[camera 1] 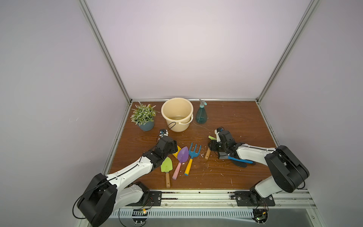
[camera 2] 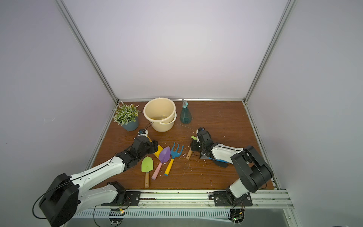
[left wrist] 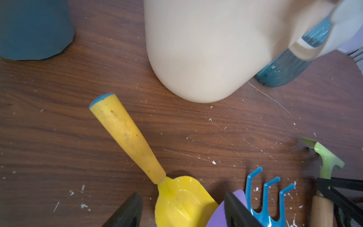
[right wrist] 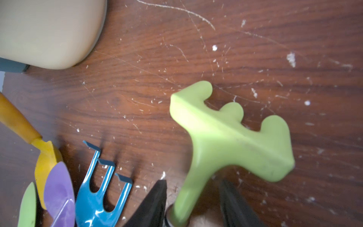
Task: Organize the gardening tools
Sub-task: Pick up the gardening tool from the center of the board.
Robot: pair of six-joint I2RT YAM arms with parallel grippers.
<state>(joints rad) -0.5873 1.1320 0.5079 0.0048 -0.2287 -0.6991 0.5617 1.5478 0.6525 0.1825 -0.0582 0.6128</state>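
The yellow scoop (left wrist: 182,202) lies on the wooden table, handle toward the bucket. My left gripper (left wrist: 181,212) hangs open over its blade, one finger on each side, the far one above the purple trowel (camera 1: 183,154). Beside that lie the blue fork (camera 1: 194,152) and a lime-green trowel (camera 1: 166,165). The lime-green hoe (right wrist: 231,141) has its wooden handle (camera 1: 207,153) on the table. My right gripper (right wrist: 194,204) is open around its neck, with a gap still showing at one finger. The teal spray bottle (camera 1: 201,115) stands at the back.
A cream bucket (camera 1: 176,125) stands upright at the back between the potted plant (camera 1: 144,116) and the spray bottle. A dark object with a blue strip (camera 1: 239,162) lies under my right arm. White crumbs are scattered over the table.
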